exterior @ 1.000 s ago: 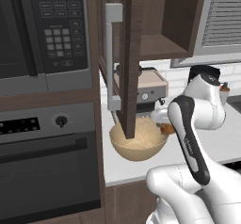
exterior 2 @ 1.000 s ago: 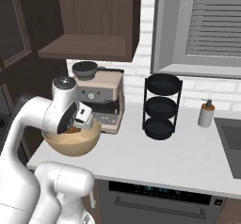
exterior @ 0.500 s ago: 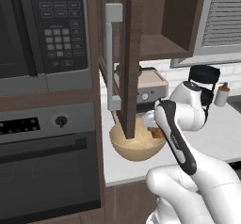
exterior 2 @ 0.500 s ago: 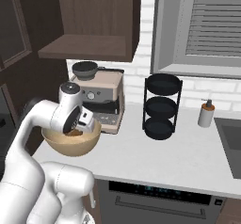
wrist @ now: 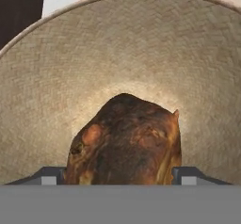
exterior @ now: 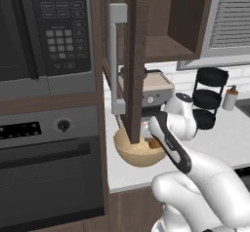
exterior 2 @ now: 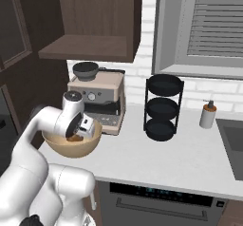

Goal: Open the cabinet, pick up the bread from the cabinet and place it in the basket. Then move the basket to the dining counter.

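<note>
Open cabinet door overhangs basket, coffee machine close behind, counter rightward prob. free

Grey microwave above a dark oven. Beige espresso machine beside a black tiered rack. Soap dispenser further right.

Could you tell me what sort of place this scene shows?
A home kitchen, rendered rather than real. A microwave sits above a built-in oven, a coffee machine stands on the white counter, and a dark wooden cabinet hangs above it.
</note>
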Robot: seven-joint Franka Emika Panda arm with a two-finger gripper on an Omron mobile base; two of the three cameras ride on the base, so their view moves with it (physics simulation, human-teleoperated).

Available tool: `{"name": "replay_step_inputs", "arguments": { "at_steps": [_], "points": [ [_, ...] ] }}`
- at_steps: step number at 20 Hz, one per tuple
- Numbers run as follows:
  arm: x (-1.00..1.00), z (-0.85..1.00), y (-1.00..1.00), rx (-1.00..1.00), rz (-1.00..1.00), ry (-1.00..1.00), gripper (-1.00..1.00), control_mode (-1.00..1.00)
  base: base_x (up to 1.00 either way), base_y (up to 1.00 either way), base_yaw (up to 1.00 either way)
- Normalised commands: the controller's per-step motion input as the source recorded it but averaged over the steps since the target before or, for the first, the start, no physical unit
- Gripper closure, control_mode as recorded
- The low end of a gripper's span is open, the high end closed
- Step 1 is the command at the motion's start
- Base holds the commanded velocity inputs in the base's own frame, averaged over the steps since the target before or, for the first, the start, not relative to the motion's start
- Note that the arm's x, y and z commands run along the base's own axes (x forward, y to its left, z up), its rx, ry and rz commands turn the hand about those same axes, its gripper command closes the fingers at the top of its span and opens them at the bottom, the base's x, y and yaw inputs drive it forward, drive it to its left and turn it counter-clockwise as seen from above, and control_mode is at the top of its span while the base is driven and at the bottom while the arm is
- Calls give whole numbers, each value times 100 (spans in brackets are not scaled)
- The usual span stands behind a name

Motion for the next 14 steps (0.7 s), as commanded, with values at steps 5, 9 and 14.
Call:
{"name": "replay_step_inputs", "arguments": {
  "at_steps": [5, 9, 14],
  "points": [
    [22, -45, 10, 0, 1, 0, 100, -100, 0, 0, 0],
    [20, -36, 3, 0, 2, 0, 100, -100, 0, 0, 0],
    [17, -30, 7, 0, 2, 0, -100, -100, 0, 0, 0]
  ]
}}
